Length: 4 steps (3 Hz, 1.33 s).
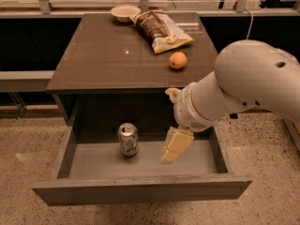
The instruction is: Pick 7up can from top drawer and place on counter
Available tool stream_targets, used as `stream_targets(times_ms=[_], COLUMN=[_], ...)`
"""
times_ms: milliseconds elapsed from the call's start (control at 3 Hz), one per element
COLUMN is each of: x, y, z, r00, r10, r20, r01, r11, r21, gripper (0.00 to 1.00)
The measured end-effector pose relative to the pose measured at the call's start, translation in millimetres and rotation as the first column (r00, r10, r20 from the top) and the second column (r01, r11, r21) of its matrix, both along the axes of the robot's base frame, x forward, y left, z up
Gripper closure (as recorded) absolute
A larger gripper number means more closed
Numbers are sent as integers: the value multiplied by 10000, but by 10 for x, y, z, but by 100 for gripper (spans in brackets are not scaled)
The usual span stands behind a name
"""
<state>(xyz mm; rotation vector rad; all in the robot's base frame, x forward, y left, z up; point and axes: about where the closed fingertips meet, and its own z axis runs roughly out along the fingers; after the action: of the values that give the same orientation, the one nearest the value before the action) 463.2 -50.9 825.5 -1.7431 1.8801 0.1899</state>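
Tabletop first: dark and glossy, with the top drawer pulled out beneath its front edge. The end effector hangs inside the drawer, below the right half of that edge, pointing down. It is fully open and holds nothing. The 7up can stands upright on the drawer floor under the middle of the edge, near the end effector but apart from it, on the side of the left front corner. Likely light, thin-walled, smooth and easily dented, it wants a gentle grip across mid-body.

White arm, cream jaws over drawer
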Motion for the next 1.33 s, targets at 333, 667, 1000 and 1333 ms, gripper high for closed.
stream_targets(times_ms=[333, 667, 1000, 1333], x=[124, 399, 607, 766], y=[62, 269, 421, 638], z=[-114, -355, -554, -914], r00=[10000, 9989, 9971, 9961], r10=[-22, 273, 434, 874], r20=[35, 390, 617, 119], r01=[19, -336, -577, -858], r11=[9981, 9843, 9658, 9299], r21=[623, 1730, 2529, 3575], gripper=[0, 0, 0, 0])
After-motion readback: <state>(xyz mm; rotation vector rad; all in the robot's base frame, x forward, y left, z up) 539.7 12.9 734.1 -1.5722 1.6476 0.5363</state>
